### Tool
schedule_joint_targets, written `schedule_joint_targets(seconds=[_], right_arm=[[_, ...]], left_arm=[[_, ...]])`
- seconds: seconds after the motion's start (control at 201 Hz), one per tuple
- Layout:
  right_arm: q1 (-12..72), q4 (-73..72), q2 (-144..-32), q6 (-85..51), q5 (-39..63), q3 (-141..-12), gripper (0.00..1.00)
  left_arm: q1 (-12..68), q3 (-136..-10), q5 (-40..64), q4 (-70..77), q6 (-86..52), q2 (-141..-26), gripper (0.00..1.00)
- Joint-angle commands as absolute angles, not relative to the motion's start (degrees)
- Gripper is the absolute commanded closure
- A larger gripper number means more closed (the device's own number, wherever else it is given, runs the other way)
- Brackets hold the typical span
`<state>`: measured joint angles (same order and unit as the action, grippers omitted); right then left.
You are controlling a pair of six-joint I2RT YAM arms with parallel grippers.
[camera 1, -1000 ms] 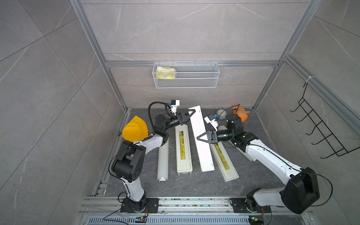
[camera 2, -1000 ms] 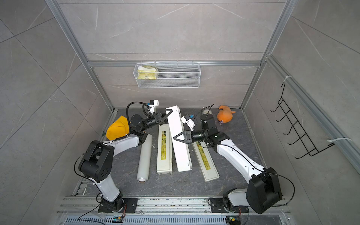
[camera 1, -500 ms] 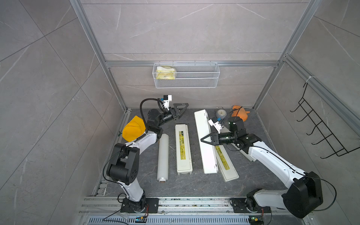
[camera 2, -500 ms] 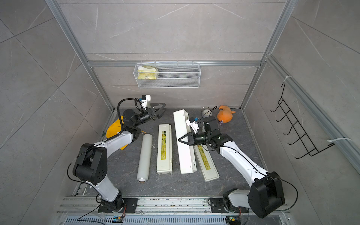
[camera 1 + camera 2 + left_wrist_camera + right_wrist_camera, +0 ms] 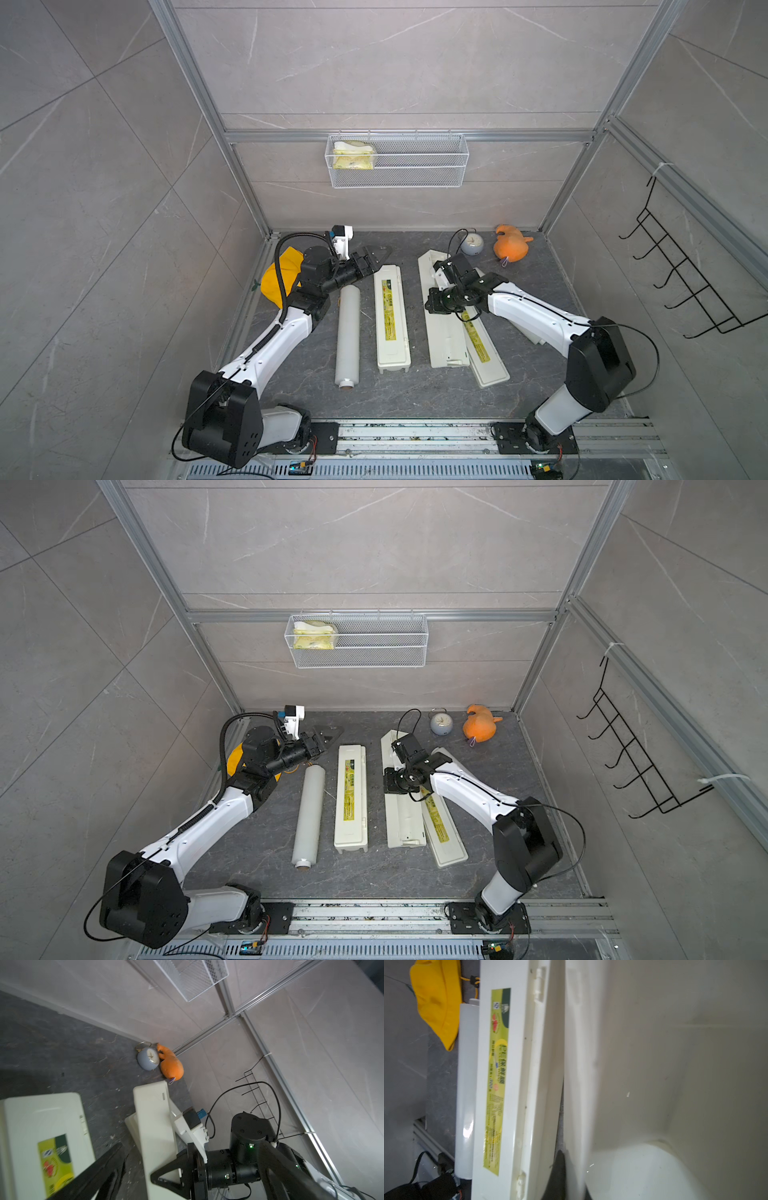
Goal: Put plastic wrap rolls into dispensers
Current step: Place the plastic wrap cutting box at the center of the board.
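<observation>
Wide open and empty at the left gripper (image 5: 382, 254); squeezed tight on a side of the open dispenser (image 5: 444, 336) at the right gripper (image 5: 431, 303).

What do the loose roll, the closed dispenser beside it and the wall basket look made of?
Plastic wrap roll: likely wound clear film, translucent white, glossy highlight along it.
Closed dispenser: cream moulded plastic, smooth and slightly shiny, with moulded hinge tabs and a printed yellow label.
Wall basket: seemingly white-coated metal, fine mesh on a wire rim.
</observation>
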<state>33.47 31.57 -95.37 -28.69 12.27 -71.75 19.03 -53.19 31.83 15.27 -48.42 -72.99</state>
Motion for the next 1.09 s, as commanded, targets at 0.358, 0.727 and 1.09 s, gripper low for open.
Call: schedule_joint_targets(seconds=[0.358, 0.727, 1.09], right_arm=[[40.1, 35.7, -110.3, -37.0, -2.2, -82.7, 1.00], [40.4, 35.9, -112.8, -37.4, -2.2, -83.1, 0.55], [40.0, 39.0, -105.7, -31.6, -2.1, -82.5, 0.45]], left_arm=[[13.7, -47.7, 23.4, -10.2, -36.7, -63.9, 0.01], [11.6, -45.5, 22.3, -12.9, -36.7, -64.2, 0.01], [11.6, -47.8, 15.0, -23.6, -31.7, -66.1, 0.02]])
